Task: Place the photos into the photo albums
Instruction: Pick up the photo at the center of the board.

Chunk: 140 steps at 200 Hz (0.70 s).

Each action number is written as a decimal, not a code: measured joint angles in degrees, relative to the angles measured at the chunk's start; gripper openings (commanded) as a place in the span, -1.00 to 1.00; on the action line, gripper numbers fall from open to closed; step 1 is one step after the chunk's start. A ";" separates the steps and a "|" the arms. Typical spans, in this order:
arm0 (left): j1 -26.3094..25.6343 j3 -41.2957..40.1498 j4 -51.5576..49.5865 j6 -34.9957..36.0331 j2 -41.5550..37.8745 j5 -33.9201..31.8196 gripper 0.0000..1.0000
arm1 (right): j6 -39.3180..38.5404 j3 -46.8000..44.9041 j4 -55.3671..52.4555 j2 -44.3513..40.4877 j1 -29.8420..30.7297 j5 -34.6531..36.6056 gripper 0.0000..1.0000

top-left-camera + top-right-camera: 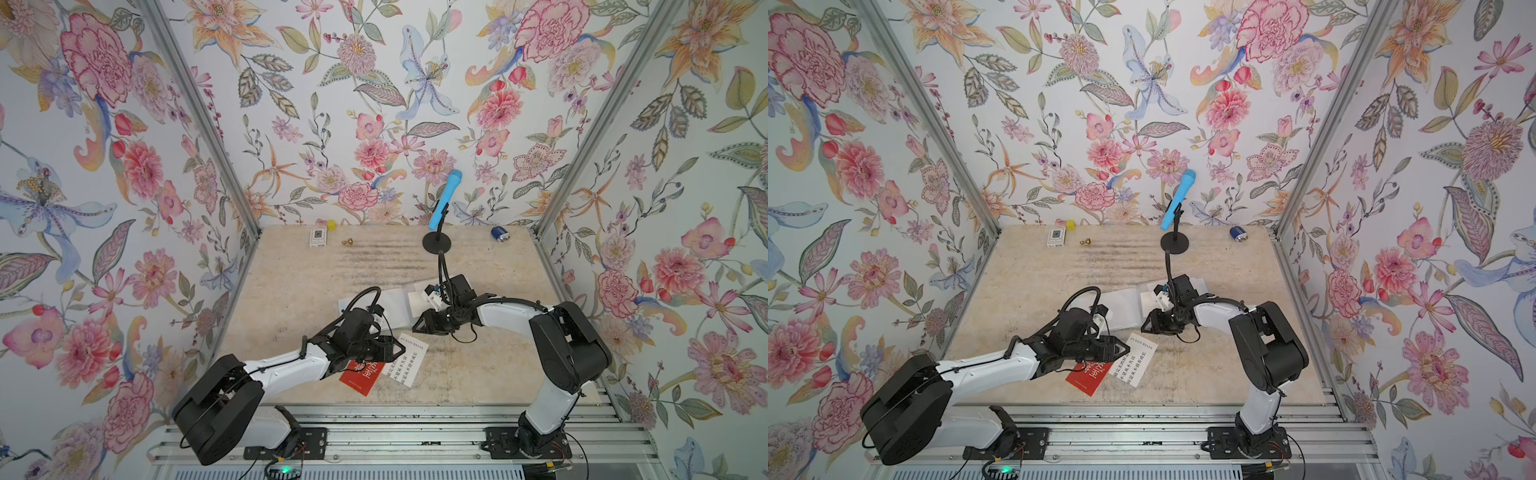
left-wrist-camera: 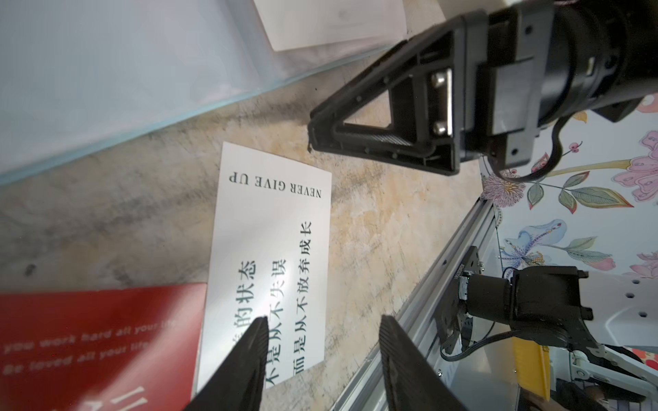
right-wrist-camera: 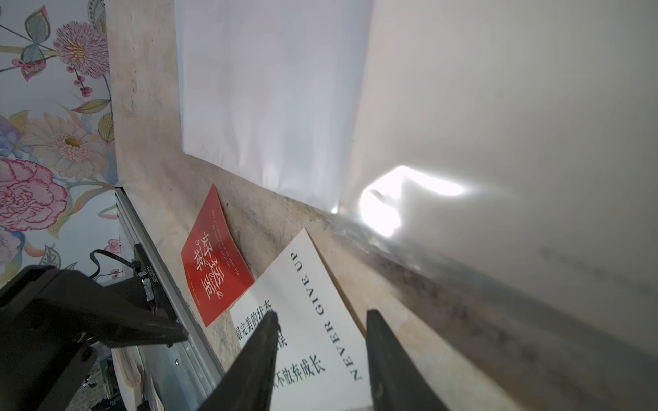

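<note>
Found left gripper [image 2: 324, 317] part open, empty, poised over white card [image 2: 270, 249]. Found right gripper [image 3: 322, 312] likewise parted and empty, at that card's far corner.

Noted card flat on table [image 1: 332, 270], long axis running near-to-far, slightly skewed, just short of album [image 1: 397, 307]. Noted red card [image 3: 213, 267] at its left edge.

Judged left gripper marginally nearer.

Confirmed empty jaws in wrist views only. Found red card half hidden under left arm [image 1: 286, 370] in both top views.
</note>
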 measured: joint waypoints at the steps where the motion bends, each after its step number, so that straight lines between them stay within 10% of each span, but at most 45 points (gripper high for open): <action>1: -0.15 -0.15 -0.07 -0.28 -0.15 0.00 0.12 | -0.04 0.09 -0.04 0.13 0.09 0.00 -0.11; 140: -9.22 -4.26 3.69 -16.28 5.40 -0.20 0.27 | -4.98 5.92 -3.96 6.62 1.05 -3.02 -0.05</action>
